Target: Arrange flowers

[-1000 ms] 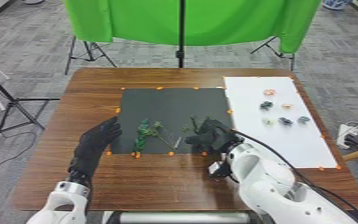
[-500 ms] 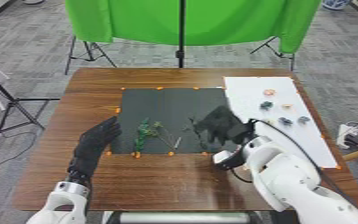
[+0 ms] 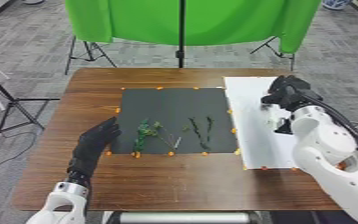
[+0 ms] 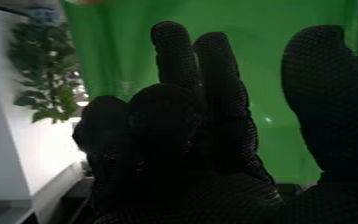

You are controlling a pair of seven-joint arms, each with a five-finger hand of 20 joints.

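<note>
A brown table (image 3: 184, 185) occupies the centre of the head view; behind it, a green cloth (image 3: 246, 30) spans the top of the frame. The dark mat (image 3: 158, 107) lies at the middle of the tabletop, with the narrower white sheet (image 3: 256, 150) beside it at right. Small orange markers (image 3: 233, 130) line both.

The right hand (image 3: 291, 92) has moved since the earlier frame, from the right part of the mat to the upper right of the frame, over the white sheet. In the right wrist view, this hand (image 4: 202, 195) is partly open: some fingers extend upward, others bend, and the thumb stands well apart; no held object is visible. The left hand (image 3: 100, 135), unchanged in position, is at the mat's left edge, its fingers extended and nothing visible in its hold.

Flower stems lie on the lower half of the mat. A leafy green stem (image 3: 141, 137) is left of a thinner branching stem (image 3: 158, 127); a short pale stick (image 3: 177, 143) lies near the latter. To their right, two dark green stems (image 3: 198, 134), previously covered in part by the right hand, are now exposed. Small flower heads seen earlier on the white sheet are now largely hidden by the right hand and arm; a dark one (image 3: 265, 106) shows beside the hand.
</note>
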